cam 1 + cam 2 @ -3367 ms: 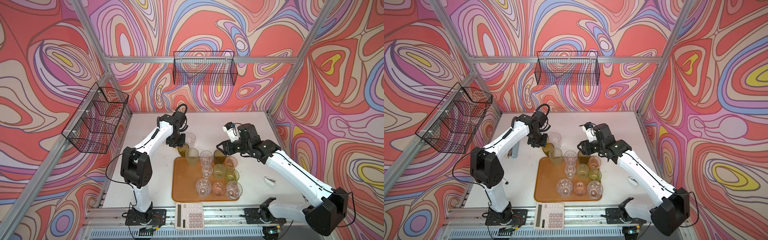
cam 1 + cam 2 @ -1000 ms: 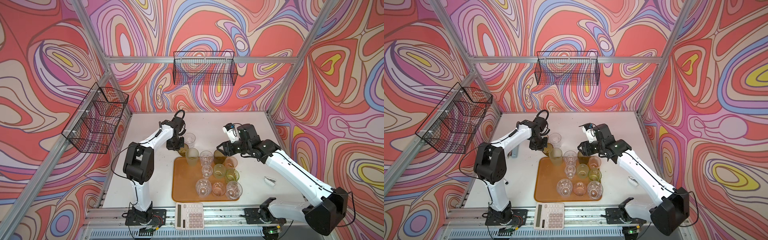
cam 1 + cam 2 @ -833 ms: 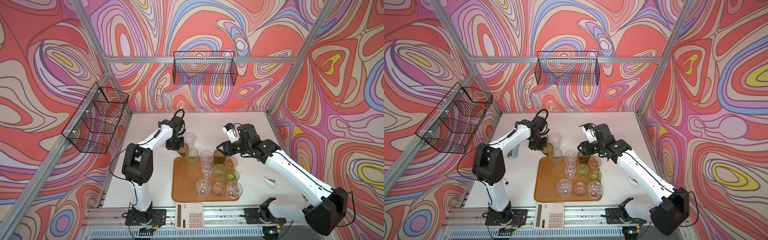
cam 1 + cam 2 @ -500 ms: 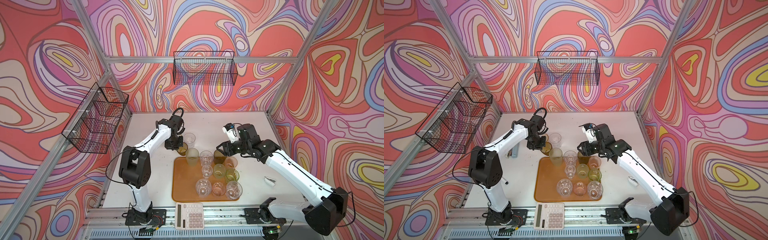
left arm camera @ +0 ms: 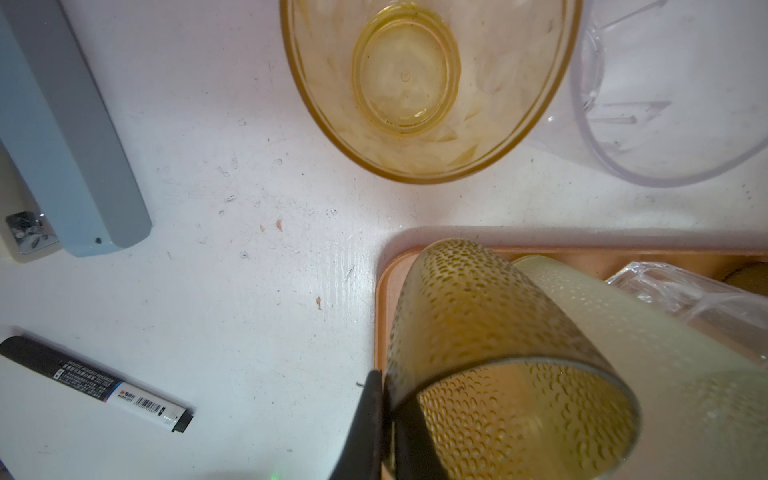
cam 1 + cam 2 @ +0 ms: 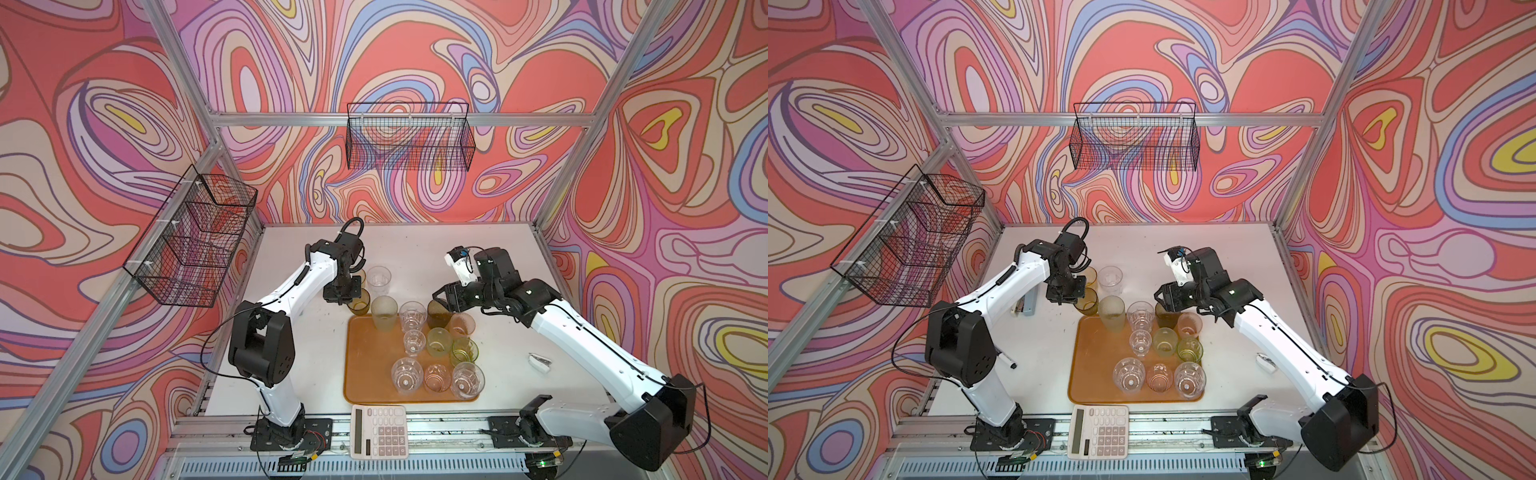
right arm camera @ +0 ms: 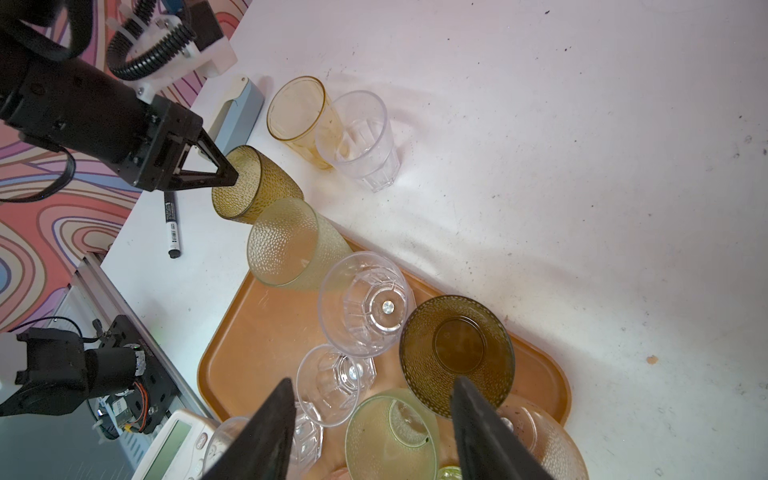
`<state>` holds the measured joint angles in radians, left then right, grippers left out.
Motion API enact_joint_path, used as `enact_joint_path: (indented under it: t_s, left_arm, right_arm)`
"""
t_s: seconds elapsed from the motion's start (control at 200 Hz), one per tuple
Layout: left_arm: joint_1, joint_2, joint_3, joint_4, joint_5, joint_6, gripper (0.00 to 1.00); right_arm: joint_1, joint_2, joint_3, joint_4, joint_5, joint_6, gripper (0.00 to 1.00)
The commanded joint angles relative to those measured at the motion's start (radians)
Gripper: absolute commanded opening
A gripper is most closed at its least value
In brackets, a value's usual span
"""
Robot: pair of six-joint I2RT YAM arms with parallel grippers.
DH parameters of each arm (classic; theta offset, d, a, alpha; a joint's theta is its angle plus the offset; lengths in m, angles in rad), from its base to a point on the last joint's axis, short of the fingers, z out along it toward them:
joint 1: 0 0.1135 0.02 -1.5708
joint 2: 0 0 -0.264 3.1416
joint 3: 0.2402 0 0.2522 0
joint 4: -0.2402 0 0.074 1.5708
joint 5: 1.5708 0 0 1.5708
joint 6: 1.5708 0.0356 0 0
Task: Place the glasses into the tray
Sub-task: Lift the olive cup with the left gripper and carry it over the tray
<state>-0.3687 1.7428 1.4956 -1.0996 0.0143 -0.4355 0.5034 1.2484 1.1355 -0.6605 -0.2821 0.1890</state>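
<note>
My left gripper is shut on the rim of a dimpled amber glass, one finger inside and one outside. That glass hangs over the far left corner of the orange-brown tray, touching a pale dimpled glass. Several glasses stand in the tray. An amber faceted glass and a clear glass stand on the table behind it. My right gripper hangs open and empty over the tray's far right part, above an olive-brown glass and a pale green glass.
A white calculator lies against the tray's near edge. A black marker and a grey-blue stapler-like object lie on the table to the left. A small white object lies right of the tray. Wire baskets hang on the walls.
The left arm's elbow has swung outward to the left and its gripper has closed on the amber glass at the tray corner. The right arm has not moved.
</note>
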Motion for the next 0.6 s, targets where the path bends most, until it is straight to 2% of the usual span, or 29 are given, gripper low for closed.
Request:
enact_joint_path:
  t_s: [0.0, 0.265, 0.596]
  left_arm:
    - [0.016, -0.048, -0.02, -0.055, -0.021, 0.017, 0.06]
    - [0.015, -0.105, -0.08, -0.072, 0.043, 0.02, 0.06]
    - [-0.004, -0.178, -0.154, -0.112, 0.052, -0.001, 0.05]
  right_arm:
    - [-0.006, 0.006, 0.023, 0.016, -0.008, 0.007, 0.62]
    - [-0.005, 0.012, 0.027, 0.016, -0.008, 0.013, 0.63]
    - [-0.006, 0.007, 0.02, 0.049, 0.003, 0.018, 0.64]
